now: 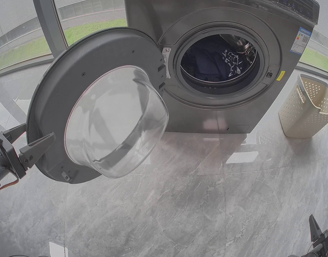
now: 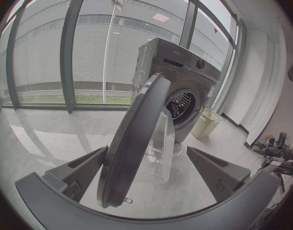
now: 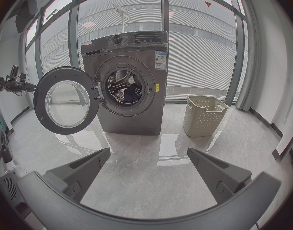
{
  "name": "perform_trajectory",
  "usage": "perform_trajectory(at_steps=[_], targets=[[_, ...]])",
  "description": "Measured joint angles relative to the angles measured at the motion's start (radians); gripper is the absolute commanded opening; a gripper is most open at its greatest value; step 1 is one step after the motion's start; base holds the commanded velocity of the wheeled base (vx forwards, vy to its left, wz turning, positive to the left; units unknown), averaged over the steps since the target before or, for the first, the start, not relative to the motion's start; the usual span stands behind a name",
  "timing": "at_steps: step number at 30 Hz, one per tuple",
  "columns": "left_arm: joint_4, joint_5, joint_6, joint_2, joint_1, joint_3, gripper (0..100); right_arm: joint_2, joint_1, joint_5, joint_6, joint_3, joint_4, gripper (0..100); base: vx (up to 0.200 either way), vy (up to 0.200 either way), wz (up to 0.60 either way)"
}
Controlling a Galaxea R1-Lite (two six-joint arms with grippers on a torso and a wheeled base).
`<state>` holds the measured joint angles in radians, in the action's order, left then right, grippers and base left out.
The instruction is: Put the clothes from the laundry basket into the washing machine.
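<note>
The grey washing machine (image 1: 221,118) stands with its round door (image 1: 64,90) swung wide open to the left. Dark blue clothes with white print (image 1: 217,63) lie inside the drum (image 3: 130,95). A cream laundry basket (image 1: 307,107) sits on the floor right of the machine, and the part of its inside (image 3: 205,104) that I see holds nothing. My left gripper (image 1: 39,132) is open at the door's outer edge, and the door rim (image 2: 133,138) passes between its fingers (image 2: 89,166). My right gripper (image 3: 148,152) hangs open and holds nothing, low at the right (image 1: 321,211), well back from the machine.
Grey marble floor (image 1: 207,197) spreads in front of the machine. Tall windows with dark frames (image 1: 46,18) run behind it. The open door with its bulging glass (image 1: 115,122) juts out over the floor on the left.
</note>
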<state>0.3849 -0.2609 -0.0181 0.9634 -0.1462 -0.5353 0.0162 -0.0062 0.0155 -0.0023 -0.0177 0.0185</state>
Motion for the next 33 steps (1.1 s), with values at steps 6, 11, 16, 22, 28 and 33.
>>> perform_trajectory(at_steps=[6, 11, 16, 22, 28, 33], targets=[[-0.001, -0.013, -0.033, 0.008, -0.104, 0.003, 100, 0.000, 0.000, 0.000, 0.000, 0.000, 0.000, 100, 0.000, 0.000, 0.00], [-0.009, -0.014, -0.114, -0.027, -0.243, 0.010, 100, 0.000, 0.000, -0.001, 0.000, 0.000, 0.000, 100, 0.000, 0.000, 0.00], [-0.012, -0.003, -0.155, -0.074, -0.299, 0.035, 100, 0.000, 0.000, -0.002, -0.001, 0.000, 0.000, 100, 0.000, 0.000, 0.00], [0.002, 0.018, -0.155, -0.097, -0.256, 0.018, 100, 0.000, 0.000, -0.002, -0.001, 0.000, 0.000, 100, 0.000, 0.000, 0.00], [0.007, 0.017, -0.153, -0.096, -0.135, -0.010, 100, 0.000, 0.000, -0.002, -0.001, 0.000, 0.000, 100, 0.000, 0.000, 0.00], [0.010, 0.014, -0.140, -0.066, -0.069, -0.012, 100, 0.000, 0.000, -0.002, -0.001, 0.000, 0.000, 100, 0.000, 0.000, 0.00]])
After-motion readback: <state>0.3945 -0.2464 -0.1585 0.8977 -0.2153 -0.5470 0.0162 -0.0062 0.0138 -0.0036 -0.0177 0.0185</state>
